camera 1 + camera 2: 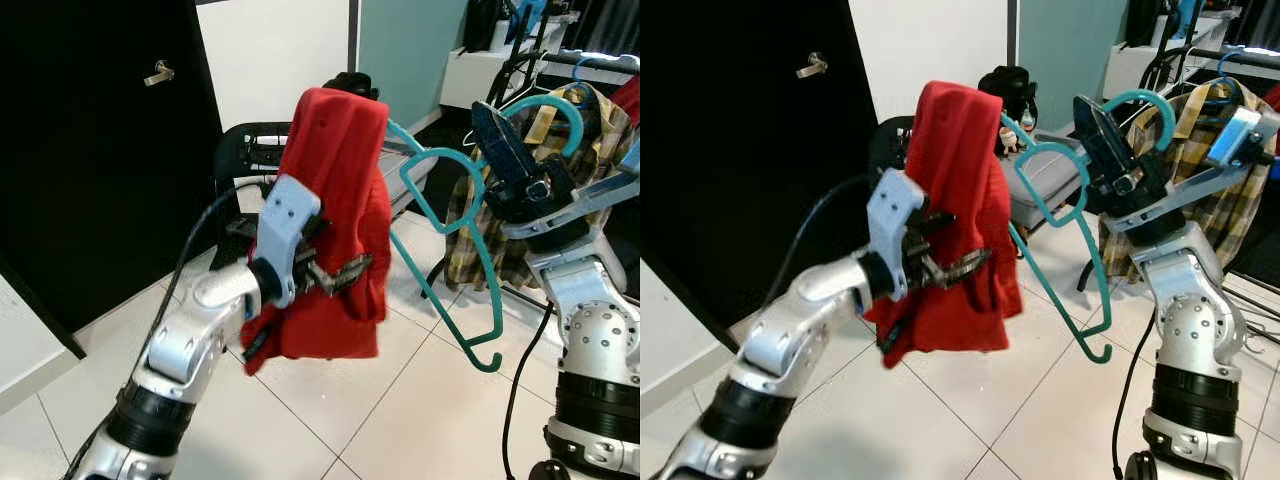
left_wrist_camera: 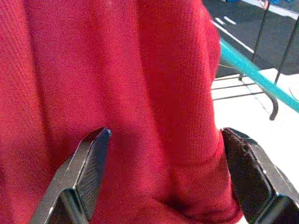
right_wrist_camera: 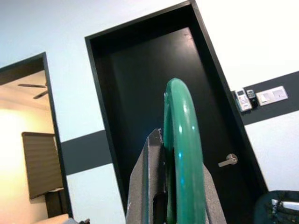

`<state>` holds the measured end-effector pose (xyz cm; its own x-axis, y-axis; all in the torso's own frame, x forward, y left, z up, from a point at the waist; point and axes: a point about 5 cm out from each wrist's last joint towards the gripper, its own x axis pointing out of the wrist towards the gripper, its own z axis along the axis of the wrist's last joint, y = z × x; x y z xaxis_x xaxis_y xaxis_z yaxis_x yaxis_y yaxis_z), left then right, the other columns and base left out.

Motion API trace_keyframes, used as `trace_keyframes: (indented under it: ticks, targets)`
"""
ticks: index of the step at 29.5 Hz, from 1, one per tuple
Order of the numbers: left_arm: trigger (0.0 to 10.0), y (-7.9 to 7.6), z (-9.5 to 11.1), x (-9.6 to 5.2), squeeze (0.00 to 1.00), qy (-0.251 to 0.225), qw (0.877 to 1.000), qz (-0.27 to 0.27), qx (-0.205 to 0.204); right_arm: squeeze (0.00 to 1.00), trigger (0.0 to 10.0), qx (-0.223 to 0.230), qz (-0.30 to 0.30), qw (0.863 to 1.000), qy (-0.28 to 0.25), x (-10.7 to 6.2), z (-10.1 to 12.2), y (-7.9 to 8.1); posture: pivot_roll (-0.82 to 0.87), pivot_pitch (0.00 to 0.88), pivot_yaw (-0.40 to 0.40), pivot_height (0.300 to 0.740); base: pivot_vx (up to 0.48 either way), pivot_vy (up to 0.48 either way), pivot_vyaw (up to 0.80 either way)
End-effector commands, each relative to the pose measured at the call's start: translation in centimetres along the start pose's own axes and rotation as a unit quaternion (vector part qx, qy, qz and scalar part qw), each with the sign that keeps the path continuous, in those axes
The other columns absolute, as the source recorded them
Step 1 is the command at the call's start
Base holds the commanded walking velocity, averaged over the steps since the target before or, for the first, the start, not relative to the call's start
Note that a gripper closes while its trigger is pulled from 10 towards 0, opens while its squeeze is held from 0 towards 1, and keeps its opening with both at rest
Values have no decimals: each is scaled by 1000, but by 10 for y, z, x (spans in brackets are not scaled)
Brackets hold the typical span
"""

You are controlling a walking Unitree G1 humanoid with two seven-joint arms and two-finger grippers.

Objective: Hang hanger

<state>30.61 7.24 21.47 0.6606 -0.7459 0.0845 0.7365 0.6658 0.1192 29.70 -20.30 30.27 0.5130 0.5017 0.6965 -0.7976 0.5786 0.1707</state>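
the teal hanger (image 1: 455, 255) is up in the air in front of the robot, above the tiled floor (image 1: 400, 400). its hook (image 1: 560, 110) points up and to the right, and one long arm of it goes down to a small curl well above the floor. a red garment (image 1: 335, 230) is draped over the other shoulder of the hanger and hangs down in folds.

the right gripper (image 1: 1110, 135) is closed on the hanger just below the hook; in the right wrist view the green hook (image 3: 182, 154) stands up between the two dark fingers (image 3: 147, 186), which press it from both sides. the left gripper (image 1: 335, 272) is at the lower part of the red garment. in the left wrist view its two black fingers (image 2: 91, 172) are spread apart with the red cloth (image 2: 140, 93) between them, and i cannot tell if they touch it.

behind the hanger there is a plaid shirt (image 1: 560, 190) on a clothes rack (image 1: 600, 65), and a dark chair (image 1: 250, 160) near the white wall. a black door (image 1: 100, 150) with a metal handle (image 1: 158, 73) is on the left.
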Motion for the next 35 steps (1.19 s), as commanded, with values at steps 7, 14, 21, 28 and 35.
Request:
trace_keyframes:
  ticks: [7, 14, 21, 28, 35]
  targets:
    - [0, 18, -6, -6, 0, 8, 994, 69, 80, 0, 10000, 5, 52, 998, -39, 11, 20, 15, -76, 0, 37, 740, 0, 0, 0]
    - [0, 31, -3, 0, 0, -5, 986, 133, 96, 0, 10000, 13, 58, 998, -38, 11, 19, 18, -88, 0, 41, 740, 0, 0, 0]
    - [0, 41, 7, 5, 0, -30, 985, 152, 81, 0, 10000, 14, 53, 998, -38, 8, 21, 19, -98, 0, 51, 740, 0, 0, 0]
    - [0, 42, 16, 3, 0, -77, 989, 125, 12, 0, 10000, 11, 42, 998, -37, 4, 22, 18, -95, 0, 53, 740, 0, 0, 0]
    - [0, 38, 15, -5, 0, -107, 990, 77, -43, 0, 10000, 11, 40, 998, -37, 4, 22, 18, -93, 0, 54, 740, 0, 0, 0]
